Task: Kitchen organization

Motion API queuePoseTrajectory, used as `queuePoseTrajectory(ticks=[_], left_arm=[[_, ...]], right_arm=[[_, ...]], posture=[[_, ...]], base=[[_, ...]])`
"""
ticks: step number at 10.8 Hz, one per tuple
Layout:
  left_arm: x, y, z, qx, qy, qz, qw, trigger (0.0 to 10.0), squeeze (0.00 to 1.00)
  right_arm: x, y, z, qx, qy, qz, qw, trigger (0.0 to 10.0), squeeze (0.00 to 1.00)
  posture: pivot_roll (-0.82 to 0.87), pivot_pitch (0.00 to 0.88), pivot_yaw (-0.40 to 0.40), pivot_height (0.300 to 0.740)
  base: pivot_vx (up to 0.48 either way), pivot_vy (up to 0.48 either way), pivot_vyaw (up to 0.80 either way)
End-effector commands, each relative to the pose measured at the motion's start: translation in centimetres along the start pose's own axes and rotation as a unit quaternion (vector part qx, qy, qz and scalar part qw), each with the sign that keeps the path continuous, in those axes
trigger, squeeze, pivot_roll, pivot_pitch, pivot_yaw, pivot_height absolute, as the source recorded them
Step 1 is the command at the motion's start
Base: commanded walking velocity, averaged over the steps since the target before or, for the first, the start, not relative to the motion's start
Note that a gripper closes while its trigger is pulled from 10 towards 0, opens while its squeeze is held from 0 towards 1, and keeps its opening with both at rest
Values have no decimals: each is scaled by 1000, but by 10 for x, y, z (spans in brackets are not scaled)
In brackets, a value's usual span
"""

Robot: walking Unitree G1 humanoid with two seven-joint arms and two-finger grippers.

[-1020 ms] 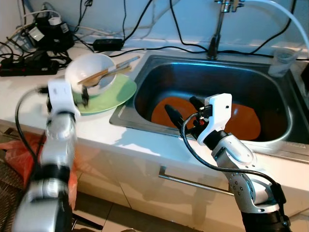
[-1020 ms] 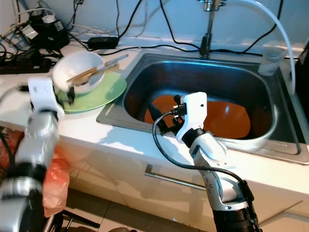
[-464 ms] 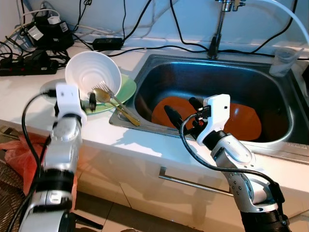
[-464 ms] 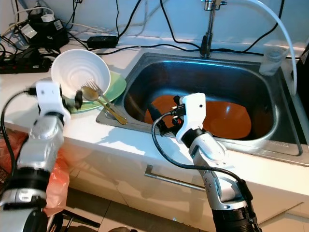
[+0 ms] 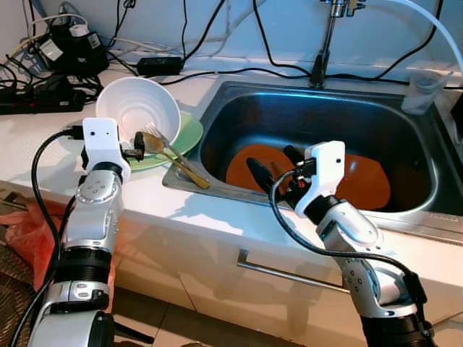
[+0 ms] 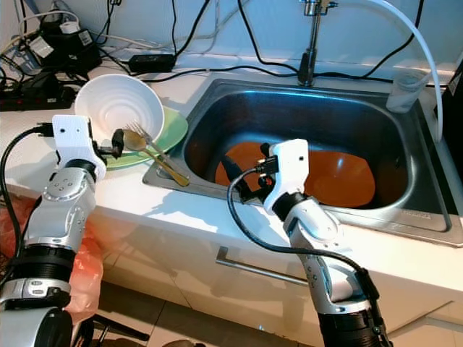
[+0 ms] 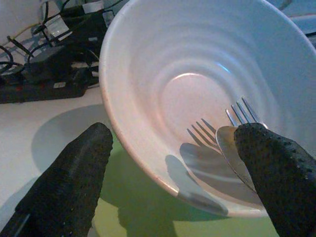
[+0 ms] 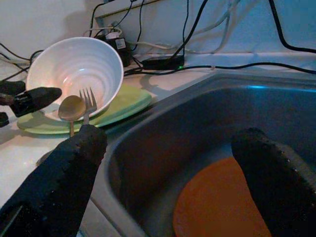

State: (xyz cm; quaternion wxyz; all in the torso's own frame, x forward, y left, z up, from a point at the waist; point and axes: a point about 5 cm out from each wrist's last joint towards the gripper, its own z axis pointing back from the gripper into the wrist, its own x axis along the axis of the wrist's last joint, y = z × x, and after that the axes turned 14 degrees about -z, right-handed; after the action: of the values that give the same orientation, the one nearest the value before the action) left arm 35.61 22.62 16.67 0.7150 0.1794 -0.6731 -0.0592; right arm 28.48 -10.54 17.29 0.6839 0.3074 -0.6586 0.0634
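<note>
The white bowl [image 5: 137, 110] has tipped up on its side on the green plate [image 5: 187, 130], and the gold fork [image 5: 160, 137] and spoon [image 5: 155, 144] have slid out, so their handles are now hanging over the sink [image 5: 217, 101] edge. A second ago they were lying across the bowl. That looks like the bowl is being emptied so the dishes can be sorted. The left gripper [image 5: 131, 147] is sitting at the bowl's low rim with its fingers [image 7: 74, 173] spread wide, one on each side of the rim, holding nothing. The right gripper [image 5: 273, 166] is waiting over the sink above the orange plates [image 5: 362, 181], fingers [image 8: 59, 177] spread too. The white surface [image 5: 43, 137] by the plate has open room, but wires and plugs are crowding the back.
</note>
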Motion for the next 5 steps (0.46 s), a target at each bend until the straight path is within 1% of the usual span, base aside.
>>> queuePoseTrajectory(ticks=[1, 5], left_arm=[[13, 4, -3, 8, -14, 9, 1000, 10000, 0], [27, 2, -3, 2, -28, 21, 999, 10000, 0]], right_arm=[[2, 1, -1, 4, -4, 4, 1000, 10000, 0], [1, 2, -2, 4, -4, 3, 1000, 10000, 0]], posture=[[43, 0, 111, 740], [47, 0, 111, 740]], base=[[0, 0, 0], [0, 0, 0]])
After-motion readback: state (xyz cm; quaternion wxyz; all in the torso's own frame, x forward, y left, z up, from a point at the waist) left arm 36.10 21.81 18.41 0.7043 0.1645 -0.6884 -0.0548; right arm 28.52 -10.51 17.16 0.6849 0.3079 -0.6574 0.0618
